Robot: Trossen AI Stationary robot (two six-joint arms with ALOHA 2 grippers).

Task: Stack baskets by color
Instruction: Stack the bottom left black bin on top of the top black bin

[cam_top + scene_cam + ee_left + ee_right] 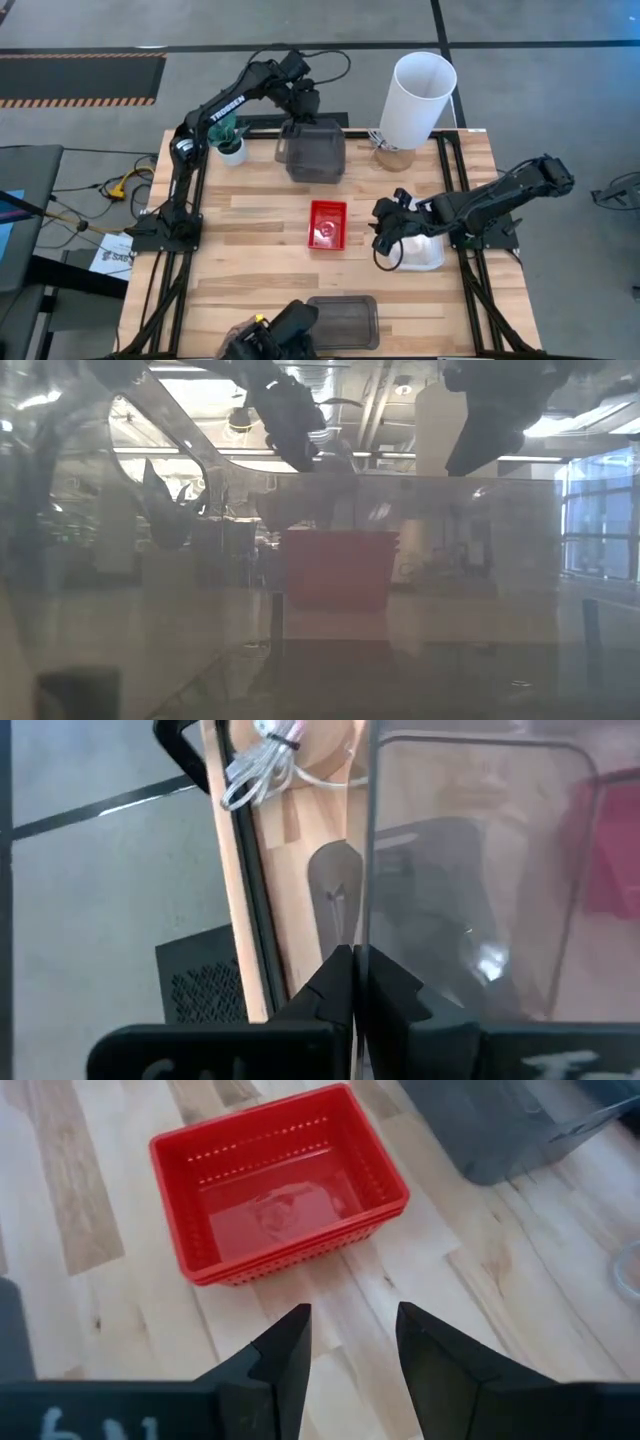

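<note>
Left claw (300, 128) is clamped shut on the rim of the raised grey basket (313, 152); right claw (352, 1342) hangs part-open and empty, red basket (280, 1178) just ahead; judged best practice: carry level, release low.

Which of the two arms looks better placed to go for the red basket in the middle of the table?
The right one, probably. Its end effector is open and empty, pointing at the red basket just ahead. The left end effector is shut on the wall of the grey basket at the table's far edge.
</note>
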